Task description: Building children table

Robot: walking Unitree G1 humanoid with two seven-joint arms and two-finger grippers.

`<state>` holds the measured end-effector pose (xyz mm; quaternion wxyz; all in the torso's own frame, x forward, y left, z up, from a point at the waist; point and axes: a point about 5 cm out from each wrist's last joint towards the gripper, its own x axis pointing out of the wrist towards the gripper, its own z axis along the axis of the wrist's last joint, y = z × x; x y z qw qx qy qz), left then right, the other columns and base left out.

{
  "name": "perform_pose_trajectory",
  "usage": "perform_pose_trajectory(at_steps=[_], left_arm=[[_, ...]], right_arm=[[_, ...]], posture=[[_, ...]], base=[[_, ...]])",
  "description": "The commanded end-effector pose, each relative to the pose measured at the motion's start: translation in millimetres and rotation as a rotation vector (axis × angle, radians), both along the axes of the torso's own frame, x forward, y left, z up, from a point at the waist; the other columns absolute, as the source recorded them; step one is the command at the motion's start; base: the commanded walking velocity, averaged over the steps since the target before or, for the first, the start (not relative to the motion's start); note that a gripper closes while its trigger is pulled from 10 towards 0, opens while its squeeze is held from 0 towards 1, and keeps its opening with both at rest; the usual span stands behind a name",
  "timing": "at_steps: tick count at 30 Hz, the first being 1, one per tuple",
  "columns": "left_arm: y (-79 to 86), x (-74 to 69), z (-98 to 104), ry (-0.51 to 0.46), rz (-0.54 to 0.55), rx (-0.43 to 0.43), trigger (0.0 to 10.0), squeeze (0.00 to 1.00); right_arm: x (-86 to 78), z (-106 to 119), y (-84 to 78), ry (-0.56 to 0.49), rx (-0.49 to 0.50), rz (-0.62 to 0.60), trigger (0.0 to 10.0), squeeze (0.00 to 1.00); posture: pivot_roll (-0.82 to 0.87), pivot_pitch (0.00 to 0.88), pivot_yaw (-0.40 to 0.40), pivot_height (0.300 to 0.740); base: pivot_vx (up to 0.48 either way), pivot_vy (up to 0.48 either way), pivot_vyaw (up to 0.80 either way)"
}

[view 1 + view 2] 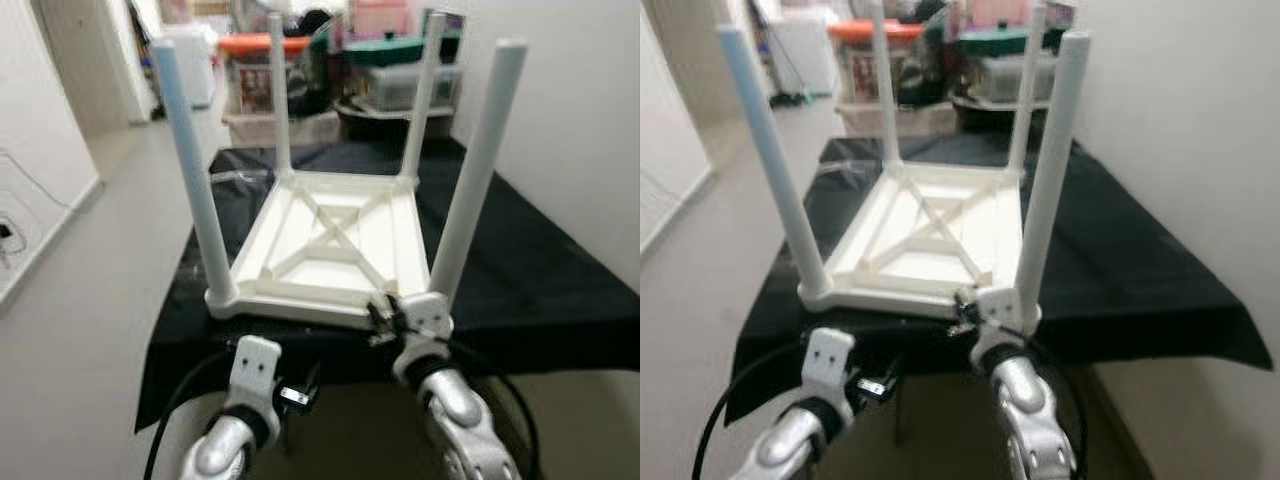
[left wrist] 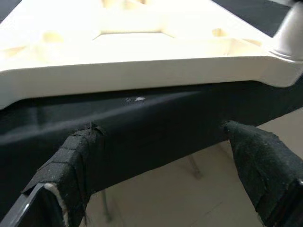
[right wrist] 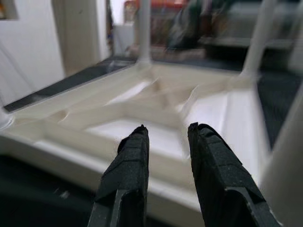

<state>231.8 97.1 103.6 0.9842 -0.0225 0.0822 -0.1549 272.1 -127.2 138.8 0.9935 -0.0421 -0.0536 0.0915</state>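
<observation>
Left eye – table: I see the white plastic children's table [image 1: 330, 245] lying upside down on the black-draped bench [image 1: 540, 270], all four round white legs [image 1: 478, 170] standing up in their corner sockets; its near edge sits right at the bench's front edge.
Left eye – risk: I judge the main danger is a push or tug from either hand sliding the light table on the loose black cloth, or tipping it off the front edge – the tall legs would give plenty of leverage.
Right eye – right hand: my right hand [image 1: 975, 305] is raised to the near right corner, just beside the foot of the near right leg [image 1: 1048, 170]; the silver forearm climbs steeply from below the bench.
Right eye – left hand: my left hand [image 1: 875, 385] hangs lower, at the bench's front edge, just below the table's near rim, wrist bent upward.
Left wrist – state: the black fingers [image 2: 71, 161] are spread wide with nothing between them, pointed at the cloth's front fold just below the table's rim [image 2: 142, 71].
Left wrist – risk: closing here could catch the cloth and drag everything forward, I think.
Right wrist – state: the two fingers [image 3: 128, 165] stand a narrow gap apart, grasping nothing, aimed over the near rim at the cross-braced underside [image 3: 156, 101].
Right wrist – risk: the leg beside them is close – a sideways swing could knock it loose in its socket.
</observation>
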Motion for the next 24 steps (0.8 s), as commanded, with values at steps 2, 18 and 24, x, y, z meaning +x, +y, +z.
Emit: perform_pose_trajectory(at_steps=[2,18,24], left_arm=[[4.7,-0.2,-4.0,0.019,0.011,0.008,10.0,0.00],[5.4,0.8,-4.7,0.028,0.006,0.004,10.0,0.00],[5.7,0.6,-3.8,0.027,0.007,0.002,10.0,0.00]], right_arm=[[-10.2,15.9,-1.1,-0.072,-0.014,-0.012,10.0,1.00],[1.0,47.3,-21.0,-0.194,-0.115,-0.303,10.0,0.00],[13.4,50.7,-44.4,-0.154,-0.143,-0.496,10.0,0.00]], posture=[[0.02,0.000,-0.031,0.740],[0.02,0.000,-0.023,0.740],[0.03,0.000,-0.026,0.740]], base=[[0.000,0.000,0.00],[0.000,0.000,0.00],[0.000,0.000,0.00]])
